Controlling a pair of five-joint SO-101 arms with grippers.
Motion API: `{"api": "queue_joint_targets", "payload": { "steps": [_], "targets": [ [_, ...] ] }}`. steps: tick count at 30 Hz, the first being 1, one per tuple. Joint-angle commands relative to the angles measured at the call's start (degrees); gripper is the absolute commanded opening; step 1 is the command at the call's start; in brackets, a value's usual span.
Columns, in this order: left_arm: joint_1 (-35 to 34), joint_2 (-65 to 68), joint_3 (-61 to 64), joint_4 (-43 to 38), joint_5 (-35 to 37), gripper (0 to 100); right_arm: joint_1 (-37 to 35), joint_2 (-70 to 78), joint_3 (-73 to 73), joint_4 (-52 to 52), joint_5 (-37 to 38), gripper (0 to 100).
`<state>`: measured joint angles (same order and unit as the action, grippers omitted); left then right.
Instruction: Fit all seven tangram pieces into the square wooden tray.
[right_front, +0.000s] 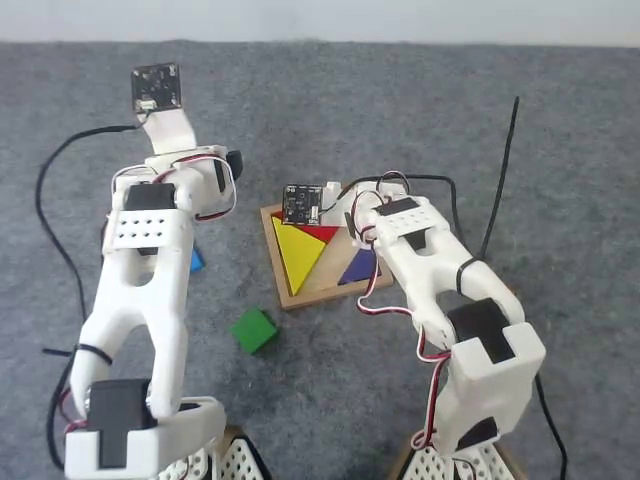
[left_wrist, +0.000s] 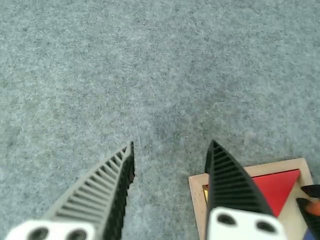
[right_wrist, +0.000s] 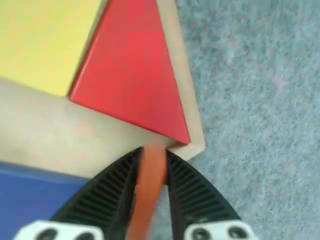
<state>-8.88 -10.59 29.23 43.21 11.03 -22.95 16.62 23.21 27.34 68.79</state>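
1. The square wooden tray (right_front: 300, 297) sits mid-table and loose on the carpet. A hard downward push at its 1 o'clock corner could tip or slide it and jostle the pieces already seated.
2. The yellow triangle (right_front: 298, 255) fills the tray's 9 o'clock half. It looks seated, and I judge it at risk only if the tray itself shifts.
3. The blue piece (right_front: 358, 268) lies toward 4 o'clock in the tray, and the red triangle (right_front: 318, 233) lies along the 12 o'clock edge. Bare wood shows between them. A new piece that rides onto either edge would sit proud and block later fits.
4. The left gripper (left_wrist: 172, 145) hangs released over the carpet, just off the tray's 10 o'clock corner. A careless sweep from there could knock the rim.
5. The green piece (right_front: 254, 330) lies on the carpet at 7 o'clock from the tray. A small blue piece (right_front: 196, 260) lies at 9 o'clock, partly under the left arm, which makes it awkward to reach.
6. The right gripper (right_wrist: 152, 152) is clenched on a thin orange piece (right_wrist: 149, 190), held edge-on right at the tray's 1 o'clock corner. If let go there, the piece would probably land on the rim or the red tip, or topple out onto the carpet.
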Motion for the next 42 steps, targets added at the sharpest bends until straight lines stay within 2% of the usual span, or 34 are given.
{"api": "queue_joint_targets", "payload": {
  "steps": [1,10,16,30,42],
  "targets": [
    [0.1,-0.5,-0.3,-1.1,-0.5,22,1.0,-0.4,-0.3,0.7,0.4,0.9],
    [0.1,-0.5,-0.3,-1.1,-0.5,22,1.4,-2.7,-1.5,0.7,-3.9,1.0],
    [0.1,-0.5,-0.3,-1.1,-0.5,22,3.5,-2.6,-1.3,0.8,-4.0,15.1],
    [0.1,-0.5,-0.3,-1.1,-0.5,22,7.0,-2.5,-0.6,2.1,-4.1,5.4],
    [0.1,-0.5,-0.3,-1.1,-0.5,22,8.2,-2.6,-3.0,2.7,-6.0,5.8]
  ]
}}
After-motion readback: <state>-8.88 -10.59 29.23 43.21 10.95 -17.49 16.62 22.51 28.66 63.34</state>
